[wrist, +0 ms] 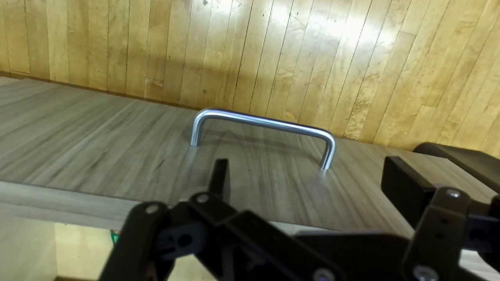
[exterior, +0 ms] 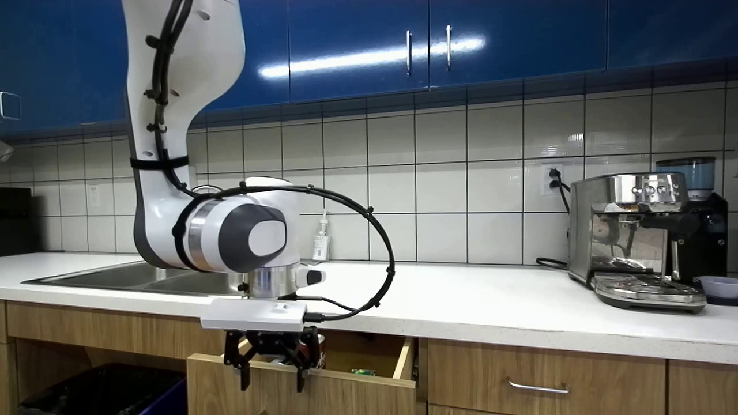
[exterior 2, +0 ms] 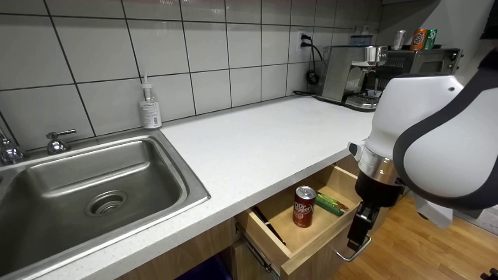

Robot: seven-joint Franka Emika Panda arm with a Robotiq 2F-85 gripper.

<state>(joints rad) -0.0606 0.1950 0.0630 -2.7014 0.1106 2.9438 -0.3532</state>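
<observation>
My gripper [exterior: 273, 381] is open and empty. It points down at the front of a pulled-out wooden drawer [exterior: 357, 395]. The wrist view shows its two black fingers [wrist: 306, 171] apart above the drawer face, with a silver bar handle [wrist: 265, 120] beyond the fingertips. No contact with the handle shows. In an exterior view the gripper [exterior 2: 358, 237] hangs just outside the drawer's front rim [exterior 2: 317, 245], close to the handle [exterior 2: 353, 257]. Inside the drawer a dark red Dr Pepper can [exterior 2: 303, 208] stands upright, beside a green packet [exterior 2: 330, 203] and a thin black item [exterior 2: 268, 223].
A white countertop [exterior 2: 249, 144] runs above the drawer. A steel sink [exterior 2: 198, 190] and a soap bottle [exterior 2: 151, 112] lie to one side. A coffee machine [exterior: 628, 230] stands on the counter. A lined bin [exterior: 104, 383] sits under the counter. Blue cabinets [exterior: 357, 69] hang above.
</observation>
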